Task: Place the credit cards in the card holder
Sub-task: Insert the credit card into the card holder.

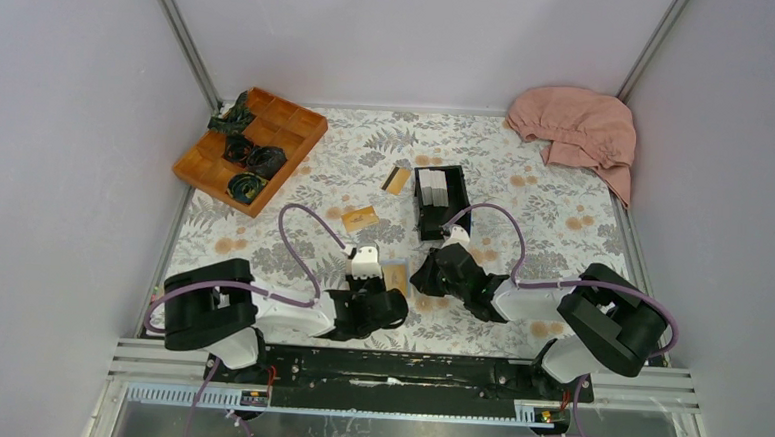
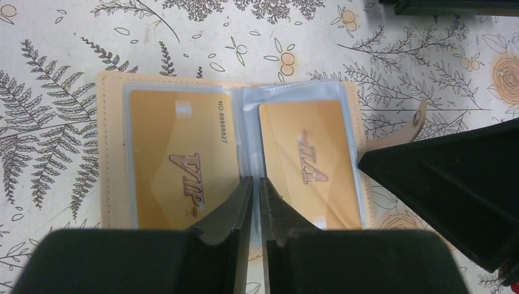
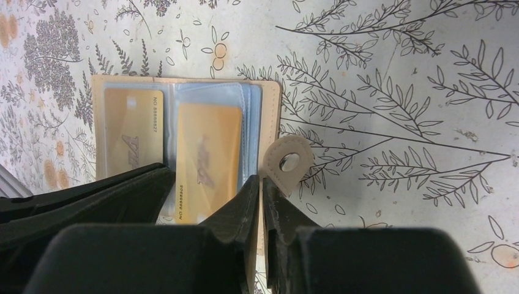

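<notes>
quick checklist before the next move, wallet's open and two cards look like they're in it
1. Wallet open and flat on the table: ok.
2. Straight card inside its sleeve: ok.
3. Tilted card fully seated: cannot tell; it sits askew.
4. Snap tab clear of the sleeves: ok, it sticks out sideways.
5. All cards in: not ok; a plain card and a banded card lie on the table near the black box.
6. Left gripper and right gripper ready to pick: not ok, both shut over the wallet.
</notes>
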Robot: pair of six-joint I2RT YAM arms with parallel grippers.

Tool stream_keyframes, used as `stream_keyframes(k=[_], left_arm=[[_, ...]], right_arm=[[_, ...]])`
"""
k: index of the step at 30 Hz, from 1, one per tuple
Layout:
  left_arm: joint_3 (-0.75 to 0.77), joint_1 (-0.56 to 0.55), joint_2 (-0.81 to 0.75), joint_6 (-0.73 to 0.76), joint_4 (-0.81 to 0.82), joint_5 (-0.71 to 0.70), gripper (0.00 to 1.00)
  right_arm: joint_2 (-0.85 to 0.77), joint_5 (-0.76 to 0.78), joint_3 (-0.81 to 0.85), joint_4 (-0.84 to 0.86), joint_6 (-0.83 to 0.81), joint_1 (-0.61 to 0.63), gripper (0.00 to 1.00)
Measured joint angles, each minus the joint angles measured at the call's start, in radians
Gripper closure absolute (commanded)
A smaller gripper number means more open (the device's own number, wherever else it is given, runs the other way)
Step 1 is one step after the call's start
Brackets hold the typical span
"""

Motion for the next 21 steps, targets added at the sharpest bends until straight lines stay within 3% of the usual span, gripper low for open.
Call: stream_keyframes(k=[8,21], left_arm=[[0.003,-0.005,-0.05,-0.02,-0.047,-0.016,0.76],[0.003,-0.006,-0.08,-0.053,-0.06,-0.025,0.78]], right_arm=[[-0.002,0.016,0.0,-0.004,0.0,0.006,0.87],[-0.048,0.018,0.006,-0.093,-0.009,0.024,0.83]])
